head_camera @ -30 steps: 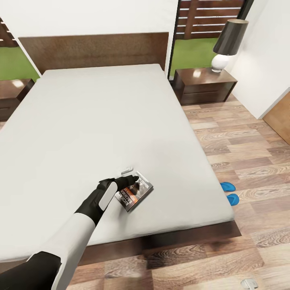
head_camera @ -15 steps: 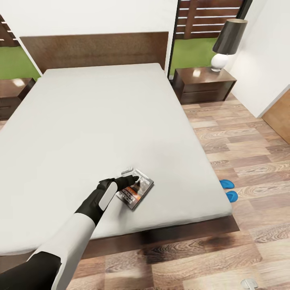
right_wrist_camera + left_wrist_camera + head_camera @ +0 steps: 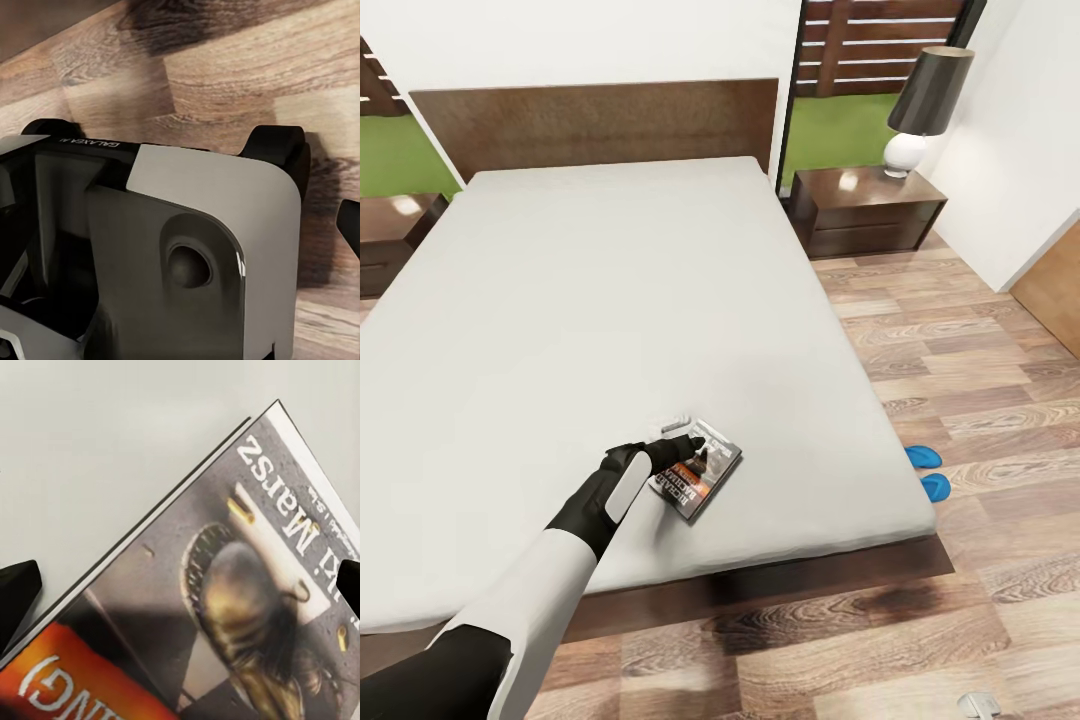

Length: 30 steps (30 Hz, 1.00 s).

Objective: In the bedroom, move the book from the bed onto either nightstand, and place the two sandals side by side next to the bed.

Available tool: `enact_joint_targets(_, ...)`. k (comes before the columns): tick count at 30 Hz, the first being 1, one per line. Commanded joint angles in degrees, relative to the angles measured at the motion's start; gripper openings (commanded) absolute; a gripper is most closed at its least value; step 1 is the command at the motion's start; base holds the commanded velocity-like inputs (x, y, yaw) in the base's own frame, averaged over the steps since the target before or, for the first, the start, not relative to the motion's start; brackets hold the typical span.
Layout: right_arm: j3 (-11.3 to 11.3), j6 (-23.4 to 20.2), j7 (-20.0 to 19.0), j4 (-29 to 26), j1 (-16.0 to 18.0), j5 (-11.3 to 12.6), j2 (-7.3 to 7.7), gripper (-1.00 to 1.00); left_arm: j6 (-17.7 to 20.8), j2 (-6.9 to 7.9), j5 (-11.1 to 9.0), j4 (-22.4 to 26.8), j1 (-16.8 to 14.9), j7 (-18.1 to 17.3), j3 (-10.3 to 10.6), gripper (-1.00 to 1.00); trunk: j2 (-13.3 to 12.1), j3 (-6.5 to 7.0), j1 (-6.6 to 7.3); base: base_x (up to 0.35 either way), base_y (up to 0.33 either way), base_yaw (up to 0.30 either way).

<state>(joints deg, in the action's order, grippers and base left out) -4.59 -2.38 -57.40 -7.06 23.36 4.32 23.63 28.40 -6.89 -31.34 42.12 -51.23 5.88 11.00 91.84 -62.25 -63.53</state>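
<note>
The book lies flat on the bed, on the grey mattress near the foot edge and toward the side where the two sandals sit on the wood floor just beside the bed frame. The left gripper is down at the book's left edge, one dark fingertip over the cover and the pale one on the mattress just beyond the book's edge; the left wrist view looks straight onto the book's cover with a dark fingertip at each side margin, so the jaws stand spread wider than that stretch of cover and have hold of nothing yet. That straddling pose reads as a set-up to pinch a thin paperback by its edge, since it lies too flat on the mattress to be taken from above. The right gripper's own state I cannot tell: the right wrist view gives the robot's grey-white body over floor planks. The nightstand, with a lamp on it, waits beside the headboard end of the bed. Compared with a second ago, the book has turned slightly and slid a touch toward the foot of the bed, while the arm has barely shifted.
</note>
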Motion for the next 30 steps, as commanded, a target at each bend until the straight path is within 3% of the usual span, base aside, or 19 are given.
enact_joint_targets(1,-0.42,-0.25,-0.26,0.03,0.02,-0.10,0.00,1.00,0.25,0.03,-0.67,0.07,-0.01,0.63,0.17,1.00,0.02,-0.04,0.00,0.000,0.000,0.000)
enact_joint_targets(30,-0.42,-0.25,-0.26,0.03,0.02,-0.10,0.01,1.00,0.16,0.10,-0.66,0.07,-0.01,0.63,0.17,1.00,0.02,-0.04,0.00,0.039,0.000,0.000)
